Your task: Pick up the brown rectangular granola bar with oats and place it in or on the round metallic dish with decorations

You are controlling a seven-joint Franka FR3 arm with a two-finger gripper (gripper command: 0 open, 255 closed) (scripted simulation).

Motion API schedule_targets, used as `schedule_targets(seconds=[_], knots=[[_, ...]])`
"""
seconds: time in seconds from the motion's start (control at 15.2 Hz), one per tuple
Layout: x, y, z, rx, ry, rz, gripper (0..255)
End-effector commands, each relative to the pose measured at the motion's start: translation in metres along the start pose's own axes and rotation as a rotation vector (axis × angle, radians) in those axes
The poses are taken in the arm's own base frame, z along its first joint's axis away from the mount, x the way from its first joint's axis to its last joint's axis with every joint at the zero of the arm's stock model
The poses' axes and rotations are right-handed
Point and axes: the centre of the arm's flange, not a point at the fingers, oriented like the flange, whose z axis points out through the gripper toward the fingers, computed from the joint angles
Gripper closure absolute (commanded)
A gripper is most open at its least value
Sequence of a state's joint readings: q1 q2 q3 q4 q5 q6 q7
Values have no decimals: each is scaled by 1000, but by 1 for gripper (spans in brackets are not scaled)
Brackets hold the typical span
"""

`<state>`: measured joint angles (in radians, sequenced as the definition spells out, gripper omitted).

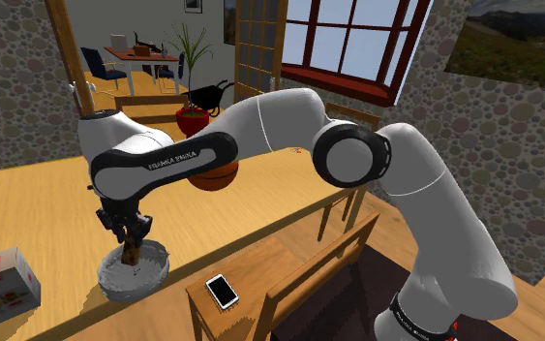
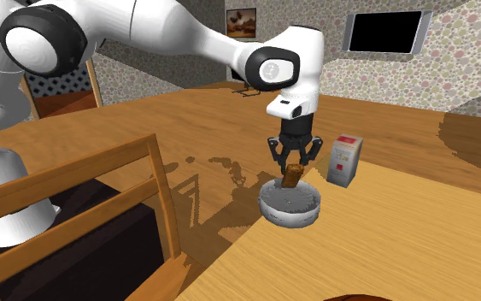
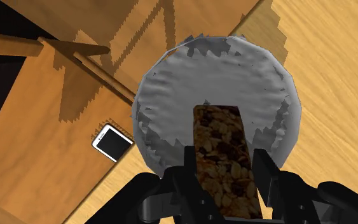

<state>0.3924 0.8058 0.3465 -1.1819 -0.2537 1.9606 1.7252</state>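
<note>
Here the bar (image 3: 219, 127) is held on end, clasped between the fingers of the gripper (image 3: 227, 160), directly over the dish (image 3: 171, 76). The placing is judged nearly done, with only the lowering and release left.

A spill could be caused by the bar's upright pose: once let go, it may be expected to topple. If it is dropped from too high, or too close to the rim, it could be tipped over the low wall onto the table (image 2: 418, 248).

From the wrist view the bar's place across the dish is read: inside the rim, toward the gripper's side of the middle. A phone (image 3: 112, 141) is also seen there, lying on a chair (image 1: 289, 262) beside the table. Height is better judged from the second exterior view, where the bar's lower end is seen at about rim level. Whether the dish floor is touched cannot be told. A box (image 2: 344, 160) is seen near the dish as well.
</note>
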Motion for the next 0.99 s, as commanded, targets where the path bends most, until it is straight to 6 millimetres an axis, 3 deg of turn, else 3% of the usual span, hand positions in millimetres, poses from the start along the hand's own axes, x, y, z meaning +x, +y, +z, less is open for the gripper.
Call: schedule_targets(seconds=[0.0,0.73,0.92], knots=[[0,-2,10,0,0,1,255],[1,-1,68,0,0,1,255],[1,-1,68,0,0,1,255]])
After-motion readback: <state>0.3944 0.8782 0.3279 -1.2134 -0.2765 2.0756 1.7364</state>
